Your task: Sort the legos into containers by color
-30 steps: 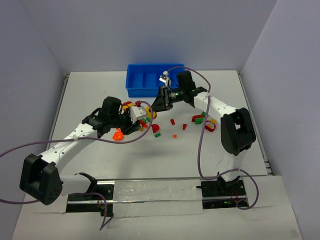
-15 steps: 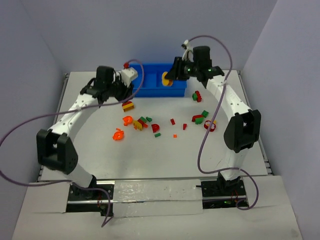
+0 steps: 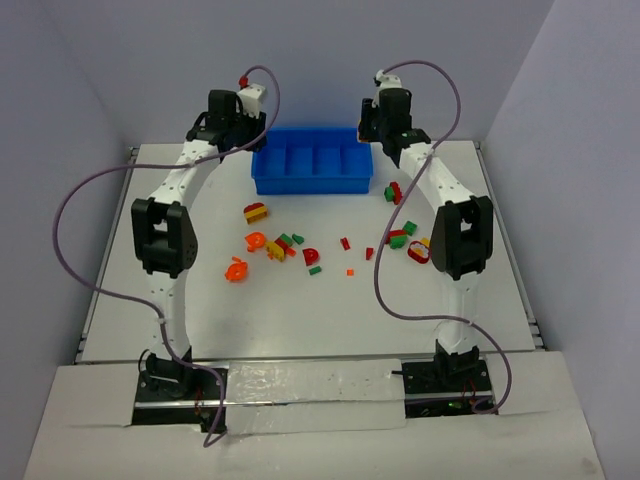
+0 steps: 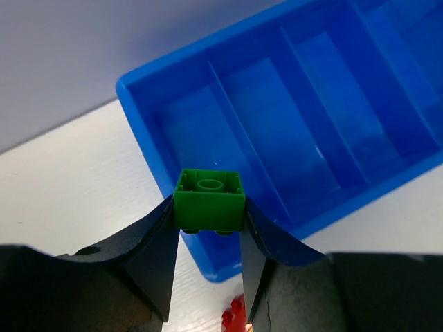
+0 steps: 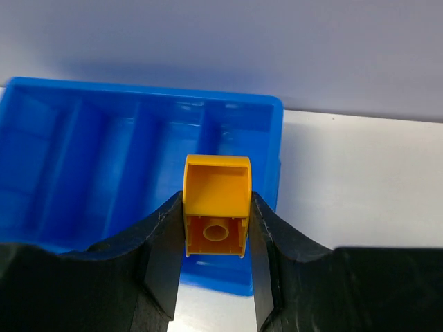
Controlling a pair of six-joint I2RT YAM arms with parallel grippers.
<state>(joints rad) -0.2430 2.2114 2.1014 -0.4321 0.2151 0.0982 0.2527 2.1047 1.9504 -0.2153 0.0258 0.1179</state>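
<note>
Pinching green plastic brick [image 4: 208, 198] in left end effector [image 4: 208, 216], yellow-orange plastic brick [image 5: 216, 187] in right end effector [image 5: 216, 228], at far corners of blue plastic tray [image 4: 277, 117]. Released here, could strike rim, fall outside.

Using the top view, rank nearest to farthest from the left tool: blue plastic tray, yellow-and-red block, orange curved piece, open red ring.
1. Blue plastic tray, beside left tool
2. Yellow-and-red block, before the tray
3. Orange curved piece, left mid-table
4. Open red ring, right side
</note>
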